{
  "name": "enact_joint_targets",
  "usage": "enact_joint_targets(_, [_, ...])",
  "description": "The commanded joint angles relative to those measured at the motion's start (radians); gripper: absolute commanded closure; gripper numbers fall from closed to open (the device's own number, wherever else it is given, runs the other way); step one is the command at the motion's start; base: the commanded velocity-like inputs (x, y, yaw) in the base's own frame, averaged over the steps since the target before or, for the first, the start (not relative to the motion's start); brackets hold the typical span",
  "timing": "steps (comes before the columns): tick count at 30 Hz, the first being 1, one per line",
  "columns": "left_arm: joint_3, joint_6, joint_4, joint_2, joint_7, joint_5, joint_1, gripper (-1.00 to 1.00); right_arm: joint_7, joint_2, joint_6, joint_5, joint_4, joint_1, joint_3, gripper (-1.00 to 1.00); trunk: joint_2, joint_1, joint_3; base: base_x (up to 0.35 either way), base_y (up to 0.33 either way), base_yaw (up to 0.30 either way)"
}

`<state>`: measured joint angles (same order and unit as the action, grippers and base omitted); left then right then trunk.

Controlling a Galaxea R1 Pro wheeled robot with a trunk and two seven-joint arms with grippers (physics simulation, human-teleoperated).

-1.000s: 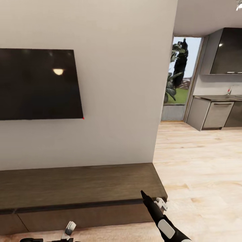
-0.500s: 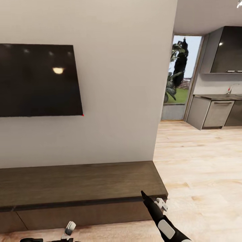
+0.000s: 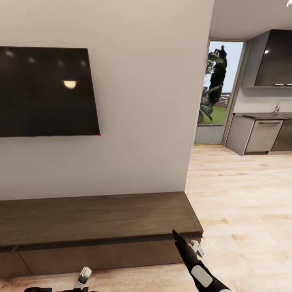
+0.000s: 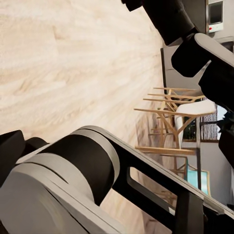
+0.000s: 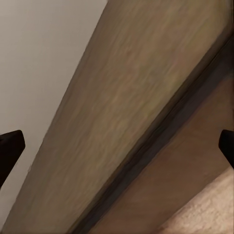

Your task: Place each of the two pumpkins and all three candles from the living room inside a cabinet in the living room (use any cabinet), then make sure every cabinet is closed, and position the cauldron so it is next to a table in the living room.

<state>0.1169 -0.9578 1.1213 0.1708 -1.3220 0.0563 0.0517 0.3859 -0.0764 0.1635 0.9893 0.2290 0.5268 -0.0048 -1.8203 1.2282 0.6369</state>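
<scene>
Cabinet (image 3: 97,221) sits shut along the wall under the TV (image 3: 46,92), right gripper (image 3: 175,234) spread wide and empty just above its front edge, left gripper (image 3: 84,275) can't tell, so I'd guess pulling a drawer open comes next.

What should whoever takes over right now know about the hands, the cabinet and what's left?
Right hand: open and empty, fingertips spread wide in the right wrist view, at the cabinet's right front corner.
Left hand: low at the head view's bottom edge; state can't be told.
Cabinet: under the TV, both drawers shut, top bare.
Pumpkins, candles and cauldron aren't in these frames, so progress can't be judged.
Left: confirm all five items are stowed, keep the drawers closed, set the cauldron by a table.
</scene>
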Motion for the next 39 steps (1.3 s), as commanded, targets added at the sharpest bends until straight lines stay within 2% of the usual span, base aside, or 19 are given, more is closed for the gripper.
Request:
enact_joint_targets(1, [0.000,-0.010,0.000,0.001,-0.001,0.003,0.000,-1.00,0.005,0.000,0.002,0.015,-0.002,0.001,0.000,-1.00,-0.008,0.004,0.004,0.000,0.000,0.000])
enact_joint_targets(8, [0.000,-0.010,0.000,0.001,-0.002,0.004,0.000,-1.00,0.005,0.000,0.001,0.031,-0.008,0.001,0.000,-1.00,-0.057,0.031,0.026,0.000,0.000,0.000])
enact_joint_targets(16, [0.001,-0.010,0.000,0.001,-0.003,0.003,0.000,-1.00,0.008,0.000,0.001,0.031,-0.050,0.001,0.001,-1.00,-0.113,0.061,0.051,0.000,0.000,0.000])
enact_joint_targets(39, [0.002,-0.010,0.000,0.001,-0.004,0.002,0.000,-1.00,0.017,0.000,0.003,0.030,-0.050,0.001,0.002,-1.00,-0.274,0.150,0.123,0.000,0.000,0.000])
